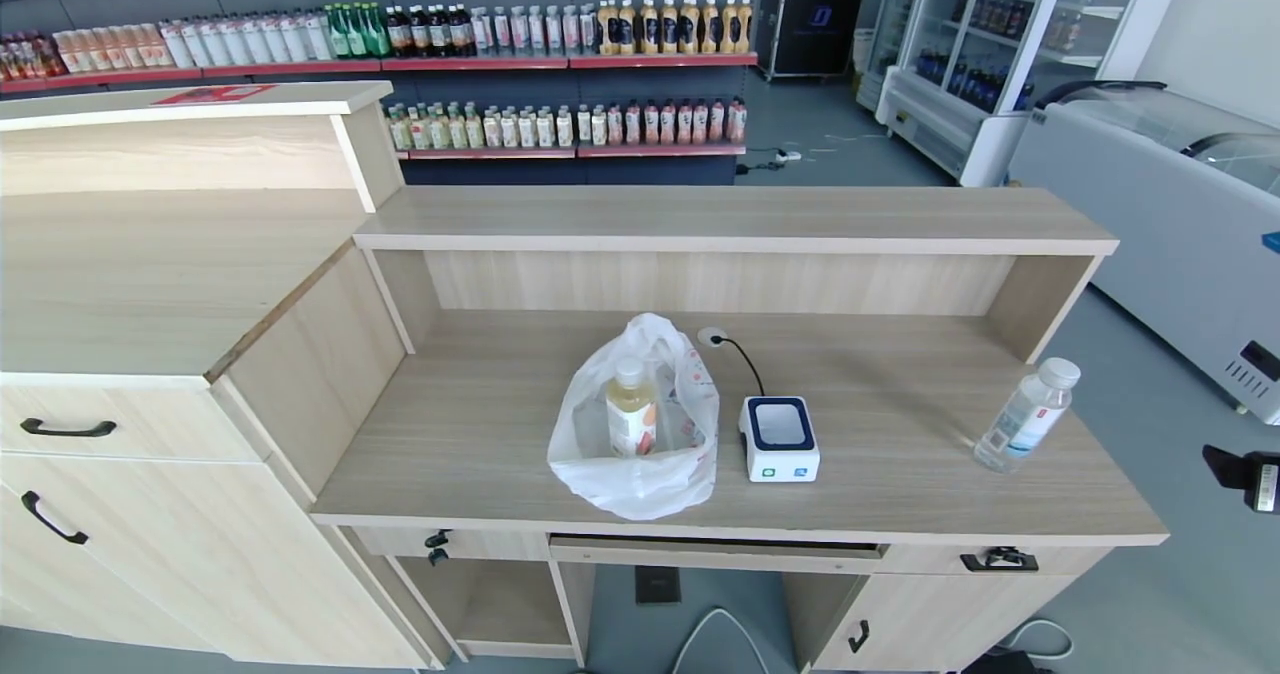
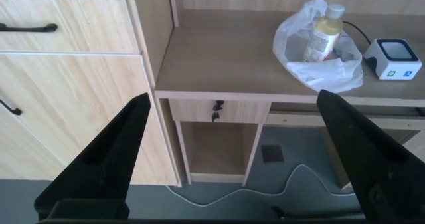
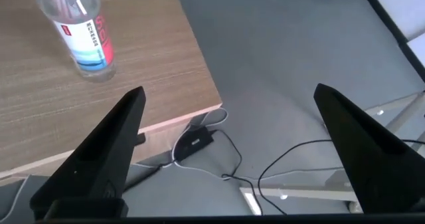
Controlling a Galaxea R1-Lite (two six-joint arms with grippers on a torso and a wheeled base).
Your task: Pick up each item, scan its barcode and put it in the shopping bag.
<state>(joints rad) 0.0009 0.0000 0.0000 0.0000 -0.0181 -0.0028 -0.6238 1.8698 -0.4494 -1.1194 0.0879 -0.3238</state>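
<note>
Right gripper (image 3: 229, 91): fingers spread wide, nothing held between them. It hangs off the counter's right end, over grey floor (image 3: 285, 64) with loose cables.

Water bottle (image 3: 76, 31): clear, white cap, stands on its base near the counter's (image 3: 40, 104) right front corner. It is the nearest item to the right gripper, ahead of it and toward the robot's left, not touching it.

Left gripper (image 2: 232, 98): fingers spread wide, nothing held. It sits low in front of the counter's left end, facing a drawer (image 2: 216, 111) with a key in its lock.

Shopping bag (image 2: 319, 71): white plastic, mouth open, on the counter top ahead of the left gripper and toward the robot's right, well apart from it. A yellowish drink bottle (image 2: 320, 34) with a white cap stands inside it.

Scanner (image 2: 393, 56): small white box with a dark-framed window, just beside the bag on the side farther from the left gripper. In the head view it lies between the bag and the water bottle, its black cable (image 1: 742, 359) running to the back of the counter.
</note>
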